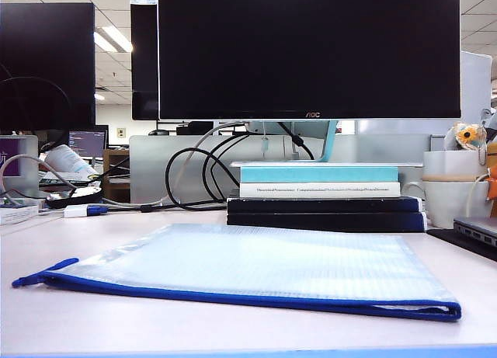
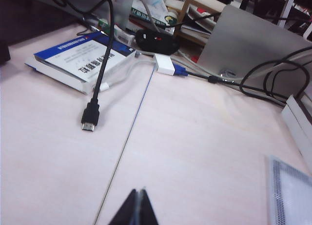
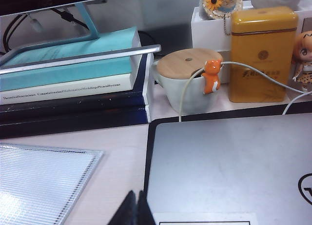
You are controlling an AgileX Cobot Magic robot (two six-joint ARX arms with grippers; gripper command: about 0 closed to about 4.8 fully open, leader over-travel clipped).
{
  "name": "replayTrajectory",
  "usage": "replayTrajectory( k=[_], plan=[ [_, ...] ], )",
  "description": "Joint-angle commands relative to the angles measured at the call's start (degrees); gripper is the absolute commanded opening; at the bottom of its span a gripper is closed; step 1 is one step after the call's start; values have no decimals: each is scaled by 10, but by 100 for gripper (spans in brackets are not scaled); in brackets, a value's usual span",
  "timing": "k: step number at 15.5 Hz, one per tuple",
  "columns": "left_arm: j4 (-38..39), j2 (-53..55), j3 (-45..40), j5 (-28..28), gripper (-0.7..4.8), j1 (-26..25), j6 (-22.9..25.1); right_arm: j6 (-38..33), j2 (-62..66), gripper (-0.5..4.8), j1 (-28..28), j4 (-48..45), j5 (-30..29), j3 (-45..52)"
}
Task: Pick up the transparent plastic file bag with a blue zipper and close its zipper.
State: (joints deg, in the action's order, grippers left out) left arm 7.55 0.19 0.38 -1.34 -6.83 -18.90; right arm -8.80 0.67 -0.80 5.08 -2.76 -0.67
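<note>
The file bag lies flat on the table, book stack behind; left claw and right claw are closed, empty.

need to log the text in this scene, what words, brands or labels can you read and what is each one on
"AOC": on the monitor bezel, lower edge.
"Theoretical Neuroscience: Computational and Mathematical Modeling of Neural Systems": white book spine, small, partly guessed.
Blue-and-white booklet: printed characters, too blurred to read.
Yellow tin: emblem and small print, unreadable.
Laptop: partial round logo at the frame edge, not readable.
File bag: no text.
</note>
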Motion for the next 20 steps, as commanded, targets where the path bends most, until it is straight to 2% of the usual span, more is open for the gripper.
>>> replayTrajectory(
  k=[1,2,4,5,6,8,10,11,13,15,18,19,20],
  plan=[
    [-30,-1,0,-8,-5,0,2,-2,-1,-1,0,-6,1,3],
    [-24,-1,0,-26,-5,0,7,-2,0,-1,0,-6,1,3],
    [-19,-1,0,-25,-5,0,26,-9,0,-1,0,-5,-9,3],
    [-19,-1,0,-26,-5,0,25,-63,0,-1,0,-2,-31,3],
    [-22,-1,1,-52,-5,0,18,-83,0,-1,0,-8,-57,3],
    [-31,-1,4,-97,-5,0,-21,-130,-1,-1,0,-32,-76,2],
    [-33,-1,14,-120,-5,0,-73,-240,-1,-1,0,-56,-96,-16],
    [-24,-1,25,-129,-5,0,-79,-279,-1,-1,0,-67,-103,-32],
    [7,-1,53,-128,-5,0,-79,-286,1,-2,0,-65,-104,-69],
    [43,3,91,-110,-5,-1,-73,-282,9,-2,0,-45,-69,-122],
    [72,35,140,-98,-5,-1,-49,-271,86,-2,0,-38,-72,-184],
    [92,71,174,-98,-5,-1,-38,-269,191,-2,0,-38,-143,-234],
    [103,91,193,-98,-5,-1,-19,-256,261,-1,-3,-38,-188,-267]
  ],
)
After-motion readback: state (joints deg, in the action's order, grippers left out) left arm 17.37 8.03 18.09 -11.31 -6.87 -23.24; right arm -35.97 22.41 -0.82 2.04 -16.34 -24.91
